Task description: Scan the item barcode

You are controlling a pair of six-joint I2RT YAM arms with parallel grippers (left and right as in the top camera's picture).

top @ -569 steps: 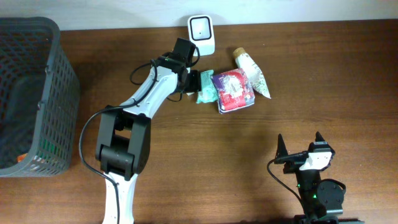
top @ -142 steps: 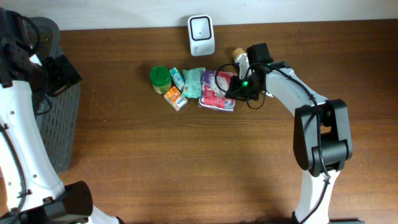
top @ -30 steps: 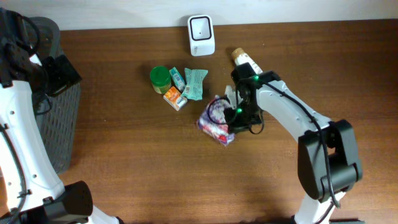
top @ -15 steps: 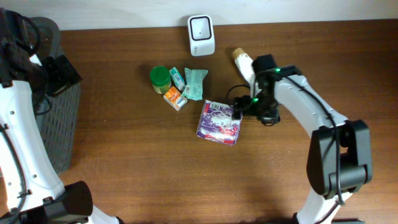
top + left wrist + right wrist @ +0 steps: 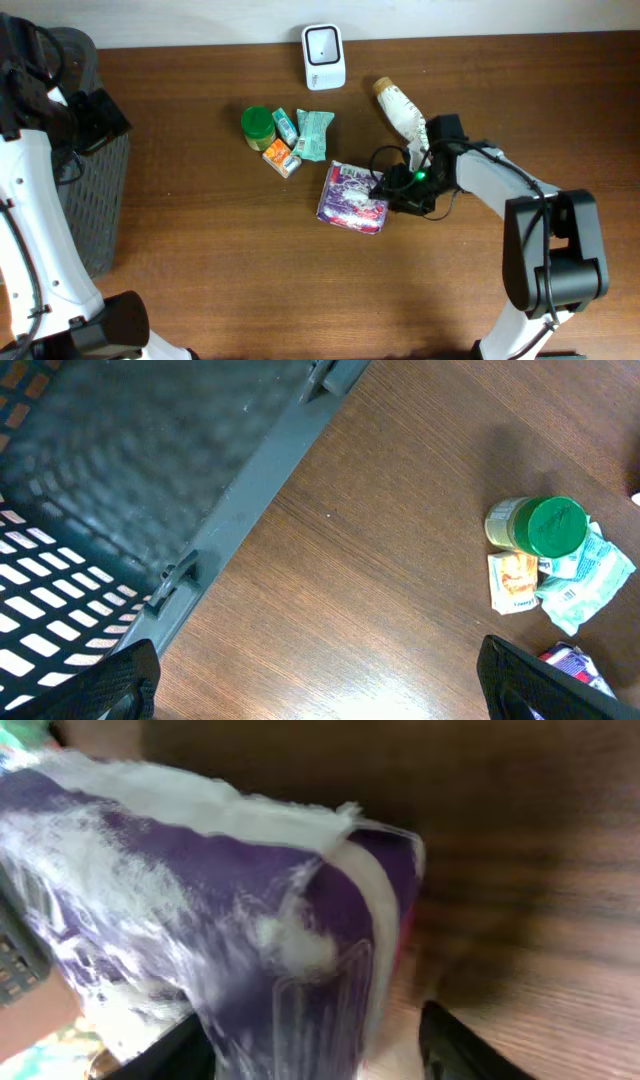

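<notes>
Purple and white wrapping marks the packet (image 5: pixel 352 196) in the overhead view. It lies flat on the wooden table (image 5: pixel 250 270), with one edge right at the tips of my right pincer (image 5: pixel 390 188). From up here I cannot tell how that pincer's jaws stand. A white tube (image 5: pixel 402 105) lies close beside the pincer's wrist. Beyond the packet from the pincer sit a green-lidded jar (image 5: pixel 257 125), a small orange carton (image 5: pixel 280 157) and a teal sachet (image 5: pixel 314 133). The white scanner (image 5: pixel 324 43) stands well apart from the pincer, at the table's back edge.

From the left wrist, my left pincer (image 5: pixel 320 685) is spread wide with nothing between its fingers. The grey basket (image 5: pixel 120 510) lies below it on one side, and the jar is farther off on the other.

From the right wrist, the packet fills most of the view, its end lying between the two fingers (image 5: pixel 455 1045). The jaws stand apart around it, but I cannot tell whether they press it.
</notes>
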